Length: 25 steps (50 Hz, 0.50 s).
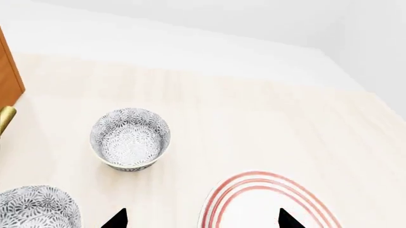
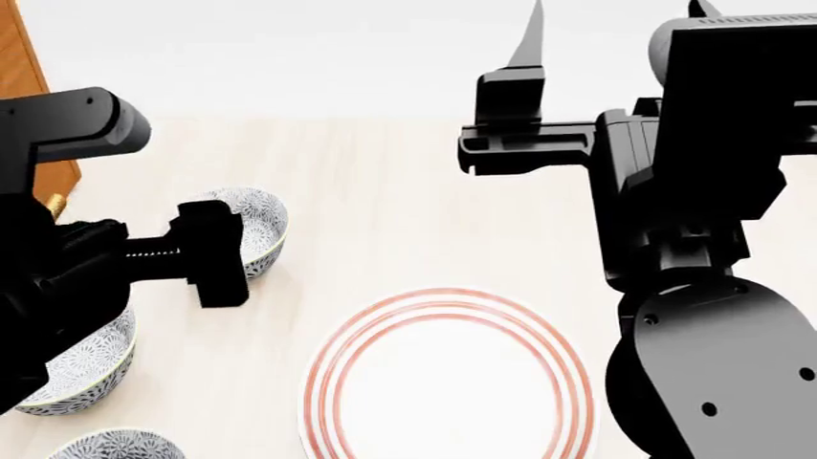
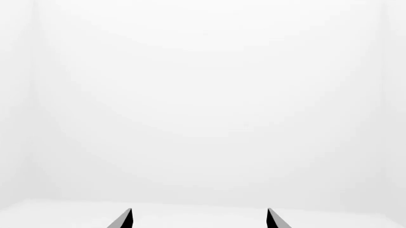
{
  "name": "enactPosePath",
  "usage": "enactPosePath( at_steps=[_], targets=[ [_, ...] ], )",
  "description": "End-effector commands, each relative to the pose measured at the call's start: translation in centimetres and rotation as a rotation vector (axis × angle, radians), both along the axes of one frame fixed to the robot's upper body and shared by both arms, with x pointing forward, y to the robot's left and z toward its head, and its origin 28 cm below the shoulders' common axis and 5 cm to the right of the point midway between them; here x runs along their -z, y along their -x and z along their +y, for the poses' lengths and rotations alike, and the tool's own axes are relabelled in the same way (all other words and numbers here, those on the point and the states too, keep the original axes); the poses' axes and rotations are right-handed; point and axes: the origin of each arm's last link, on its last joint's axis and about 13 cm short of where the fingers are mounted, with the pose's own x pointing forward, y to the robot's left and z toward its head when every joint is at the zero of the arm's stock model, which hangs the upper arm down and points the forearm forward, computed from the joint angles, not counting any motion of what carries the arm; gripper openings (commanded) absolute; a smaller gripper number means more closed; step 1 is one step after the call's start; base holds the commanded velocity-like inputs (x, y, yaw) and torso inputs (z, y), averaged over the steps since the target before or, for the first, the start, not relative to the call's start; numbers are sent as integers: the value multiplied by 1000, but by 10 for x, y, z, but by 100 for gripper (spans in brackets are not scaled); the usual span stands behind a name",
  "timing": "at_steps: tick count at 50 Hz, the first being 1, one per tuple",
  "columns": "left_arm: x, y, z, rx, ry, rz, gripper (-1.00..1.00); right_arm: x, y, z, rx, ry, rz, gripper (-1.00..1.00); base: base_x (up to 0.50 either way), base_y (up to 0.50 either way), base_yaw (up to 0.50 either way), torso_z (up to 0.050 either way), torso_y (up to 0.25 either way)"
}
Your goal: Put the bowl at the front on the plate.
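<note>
With three look-alike bowls, the left gripper (image 1: 201,219), its jaws spread and empty, risks grabbing the far bowl (image 1: 130,138) instead of the bowl at the front (image 2: 113,446); the right gripper (image 3: 199,219) is also spread and empty

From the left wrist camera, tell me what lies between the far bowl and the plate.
Nothing: only bare tabletop separates the bowl from the plate in the left wrist view.

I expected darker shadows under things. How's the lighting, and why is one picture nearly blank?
Head view: flat, even light, faint shadow under the plate. Left wrist view: soft shading below the bowl, no glare. Right wrist view: only a blank white background beyond two dark fingertips.
</note>
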Motion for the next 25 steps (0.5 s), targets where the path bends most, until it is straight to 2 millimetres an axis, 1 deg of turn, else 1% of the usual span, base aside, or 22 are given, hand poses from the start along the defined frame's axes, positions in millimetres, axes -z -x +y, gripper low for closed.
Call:
enactPosePath(
  at_steps=[1,2,3,5,7,10,11,12,18,25],
  targets=[
    [14,3,0,12,4,59,100,-1,0,0,-4,5,-4,100,0,0,0,0,0],
    [8,2,0,11,3,60,100,-1,0,0,-5,6,-4,100,0,0,0,0,0],
    [8,2,0,10,4,65,100,0,0,0,-5,7,-4,100,0,0,0,0,0],
    [11,2,0,12,8,91,100,0,0,0,-5,7,-3,100,0,0,0,0,0],
    [19,4,-1,13,7,100,100,0,0,0,-3,4,-5,100,0,0,0,0,0],
    [20,3,0,4,9,102,100,0,0,1,-5,7,-6,100,0,0,0,0,0],
    [15,3,0,2,7,103,100,0,0,1,-5,7,-6,100,0,0,0,0,0],
    [20,4,1,2,10,116,100,0,-1,1,-4,10,-4,100,0,0,0,0,0],
    [32,5,0,-2,-7,168,100,2,-1,0,-1,5,-7,100,0,0,0,0,0],
    [35,6,0,9,-5,202,100,1,-1,1,0,12,-8,100,0,0,0,0,0]
  ],
)
